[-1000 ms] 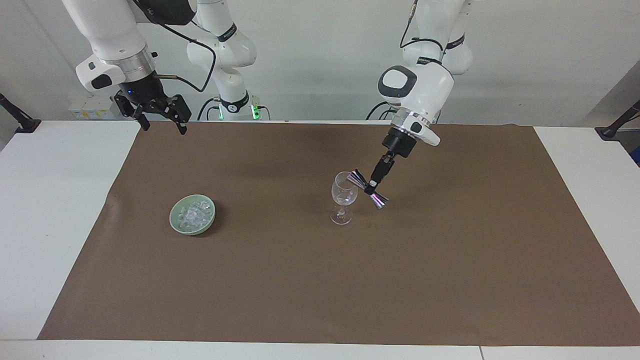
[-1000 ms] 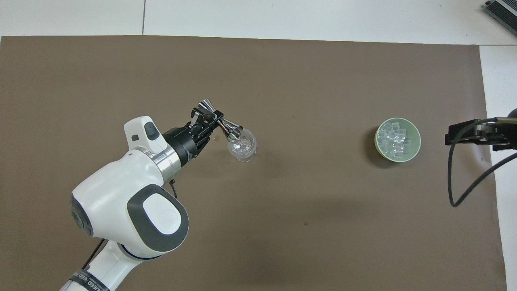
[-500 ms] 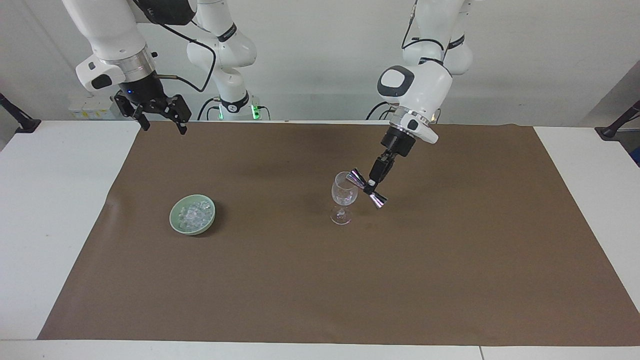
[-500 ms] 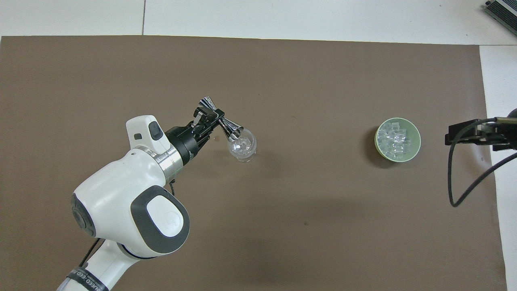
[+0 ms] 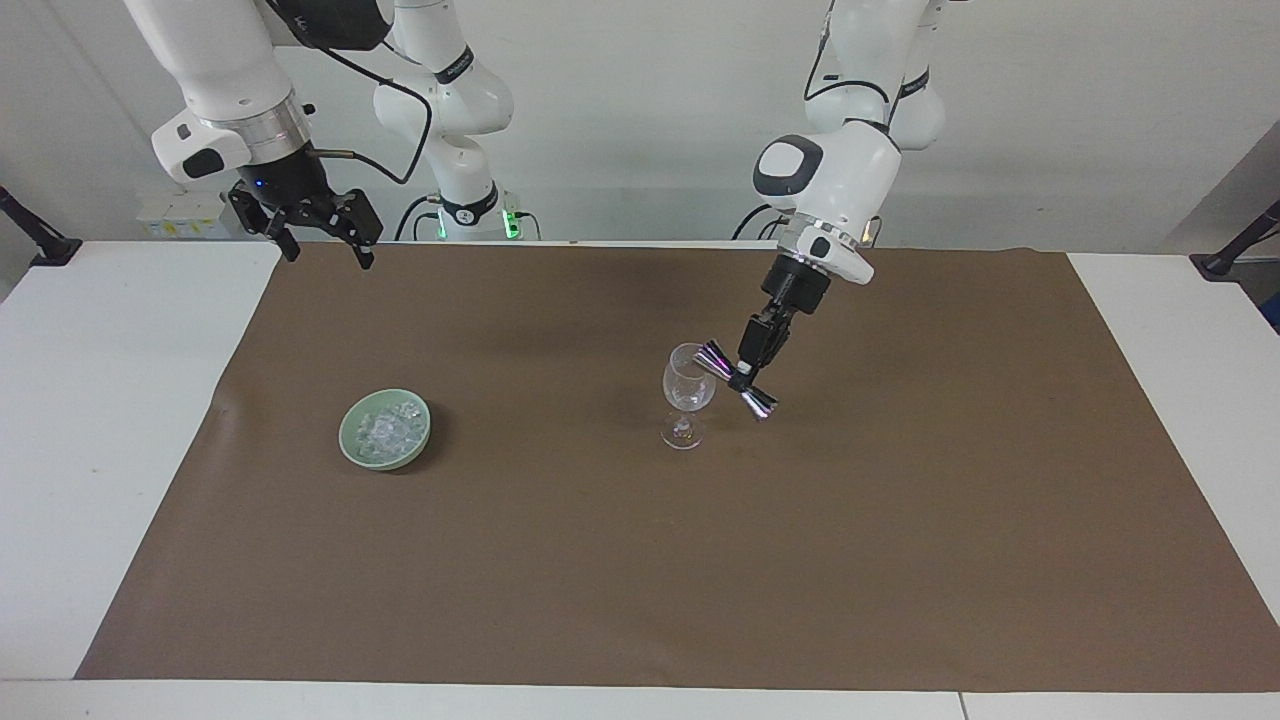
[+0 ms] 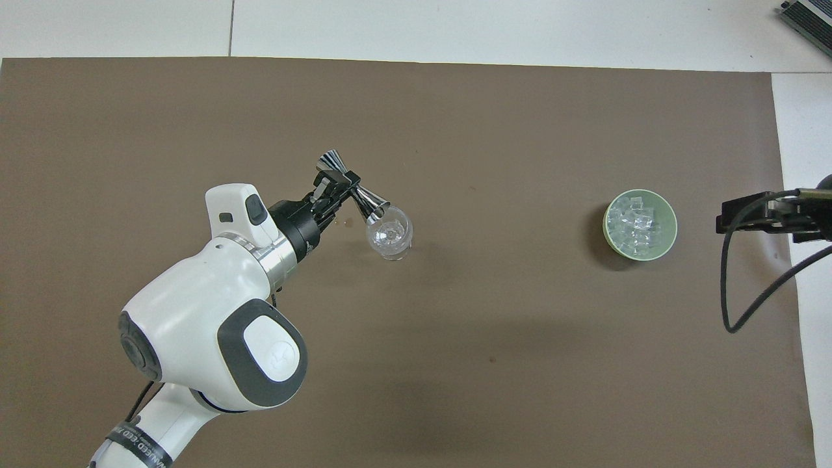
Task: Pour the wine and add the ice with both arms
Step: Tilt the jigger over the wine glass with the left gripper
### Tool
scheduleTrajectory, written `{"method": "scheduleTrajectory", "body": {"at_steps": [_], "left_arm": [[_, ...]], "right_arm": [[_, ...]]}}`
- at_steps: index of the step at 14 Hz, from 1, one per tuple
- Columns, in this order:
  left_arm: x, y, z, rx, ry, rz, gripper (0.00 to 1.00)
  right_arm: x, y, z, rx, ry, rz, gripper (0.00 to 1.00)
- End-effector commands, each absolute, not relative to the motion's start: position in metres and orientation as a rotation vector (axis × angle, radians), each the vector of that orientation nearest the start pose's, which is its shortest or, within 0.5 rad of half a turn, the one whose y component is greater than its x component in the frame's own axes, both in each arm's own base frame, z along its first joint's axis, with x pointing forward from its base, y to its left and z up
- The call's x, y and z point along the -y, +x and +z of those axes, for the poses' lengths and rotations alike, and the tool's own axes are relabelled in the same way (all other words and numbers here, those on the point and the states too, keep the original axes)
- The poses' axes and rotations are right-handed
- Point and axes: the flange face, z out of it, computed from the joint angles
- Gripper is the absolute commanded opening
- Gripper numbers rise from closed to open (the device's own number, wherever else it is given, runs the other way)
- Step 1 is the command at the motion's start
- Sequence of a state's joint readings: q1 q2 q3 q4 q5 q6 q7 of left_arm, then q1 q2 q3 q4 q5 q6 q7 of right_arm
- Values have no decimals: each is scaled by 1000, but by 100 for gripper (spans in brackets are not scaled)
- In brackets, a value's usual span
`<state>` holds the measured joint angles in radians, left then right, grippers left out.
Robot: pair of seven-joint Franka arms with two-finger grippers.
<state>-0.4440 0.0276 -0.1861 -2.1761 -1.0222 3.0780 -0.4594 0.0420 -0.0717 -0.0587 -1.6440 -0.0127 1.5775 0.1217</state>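
Robot lab: two white arms [image 5: 840, 170], paper-covered table [image 5: 100, 420].

Two arms — the left arm [image 5: 830, 190] and the right arm [image 5: 215, 90] — one wine glass [image 5: 688, 393], one steel jigger [image 5: 737, 378] beside the glass's rim, one green bowl [image 5: 385, 430], its ice [image 5: 385, 428] chunks too many to count — one brown mat [image 5: 640, 560].
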Motion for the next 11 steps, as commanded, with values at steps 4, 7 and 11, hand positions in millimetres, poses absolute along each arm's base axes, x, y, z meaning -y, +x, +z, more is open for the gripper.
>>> {"method": "scheduleTrajectory", "body": {"at_steps": [4,7,11], "left_arm": [[293,498,463,-829,2113,553,0],[296,499,464,-785,2139,587,0],[299,499,467,-722,2171,622,0]], "right_arm": [[12,524,631,-173,-3128,-4,100],[13,524,631,-173,-3130,-4,100],[12,524,631,-173,-3128,-4,100]]}}
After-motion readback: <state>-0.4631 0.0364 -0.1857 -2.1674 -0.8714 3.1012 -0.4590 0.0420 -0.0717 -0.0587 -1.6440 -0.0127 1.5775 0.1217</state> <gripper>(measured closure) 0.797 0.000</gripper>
